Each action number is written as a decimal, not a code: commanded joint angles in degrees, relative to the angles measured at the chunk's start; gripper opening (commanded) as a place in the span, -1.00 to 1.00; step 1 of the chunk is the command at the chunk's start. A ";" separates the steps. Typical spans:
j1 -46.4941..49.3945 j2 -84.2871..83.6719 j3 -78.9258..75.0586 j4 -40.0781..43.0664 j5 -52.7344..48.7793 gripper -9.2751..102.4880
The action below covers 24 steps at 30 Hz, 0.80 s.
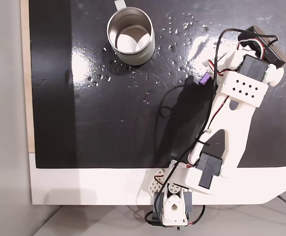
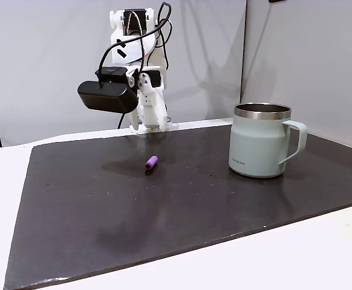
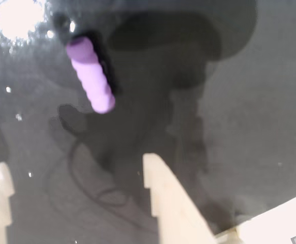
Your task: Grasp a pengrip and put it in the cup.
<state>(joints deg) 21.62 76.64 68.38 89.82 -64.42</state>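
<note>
Small purple ribbed soft cylinder pengrip lying free on the dark worktop, the white arm's fingers hovering above it, spread apart.

- The pengrip, a small purple ribbed cylinder, lies on its side on the dark mat, well apart from the cup; the wrist view shows its ridges.
- The cup stands upright and empty, pale-walled with a steel rim, handle to the right in that fixed view.
</note>
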 commanded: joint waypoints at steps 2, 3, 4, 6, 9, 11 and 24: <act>-0.26 -3.34 -6.42 0.26 -0.35 -0.36; -0.44 -4.22 -6.86 0.35 -0.35 -0.36; -0.70 -5.01 -7.12 0.35 -0.35 -0.36; -1.05 -6.50 -7.82 0.35 -0.35 -0.36; -1.23 -9.14 -9.84 0.44 -0.35 -0.36; -1.32 -11.43 -11.60 0.88 -0.35 -0.36; -1.93 -23.20 -18.28 2.20 0.00 -0.39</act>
<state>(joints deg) 20.13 53.35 54.32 91.76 -64.42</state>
